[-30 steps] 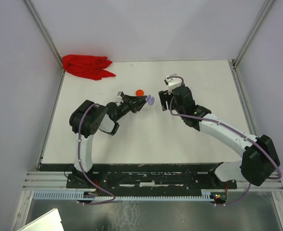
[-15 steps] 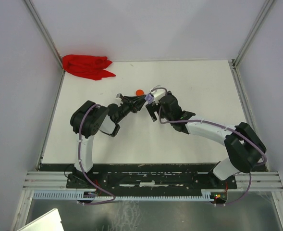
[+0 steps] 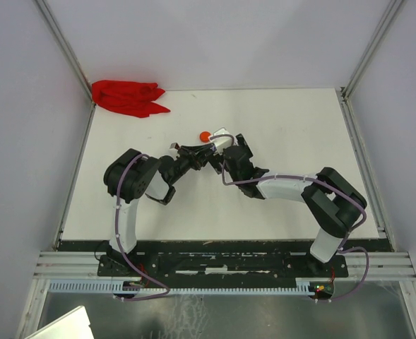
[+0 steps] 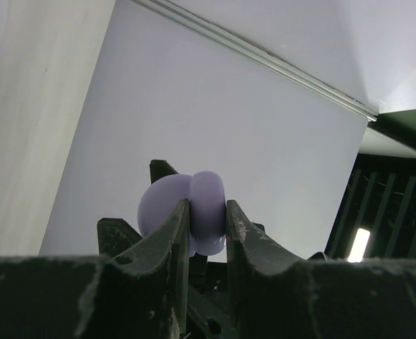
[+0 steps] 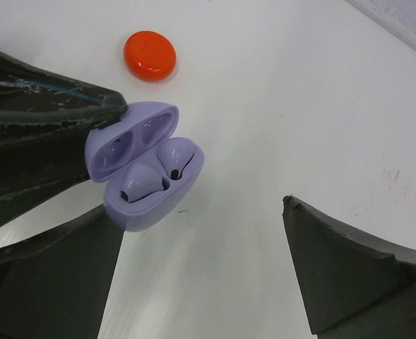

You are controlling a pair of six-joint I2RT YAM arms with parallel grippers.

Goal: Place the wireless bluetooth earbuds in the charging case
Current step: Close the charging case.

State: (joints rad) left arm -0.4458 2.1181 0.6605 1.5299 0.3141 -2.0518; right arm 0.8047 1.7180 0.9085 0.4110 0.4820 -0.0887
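Observation:
My left gripper (image 4: 206, 226) is shut on an open purple charging case (image 4: 193, 208) and holds it above the table. In the right wrist view the case (image 5: 133, 208) has its lid up, and two purple earbuds (image 5: 140, 185) sit in its wells. My right gripper (image 5: 200, 268) is open and empty, with its fingers (image 5: 349, 261) spread just in front of the case. In the top view the left gripper (image 3: 206, 154) and the right gripper (image 3: 220, 152) meet at mid-table, and the case is hidden under them. No whitish or red earbuds are in view.
A red-orange round disc (image 5: 150, 55) lies on the white table just beyond the case, and it also shows in the top view (image 3: 205, 135). A red cloth (image 3: 126, 97) is bunched at the back left corner. Grey walls enclose the table.
My right arm has swung left and folded in, which brought its open gripper up to the case. The left gripper has stayed nearly still with the case in it.

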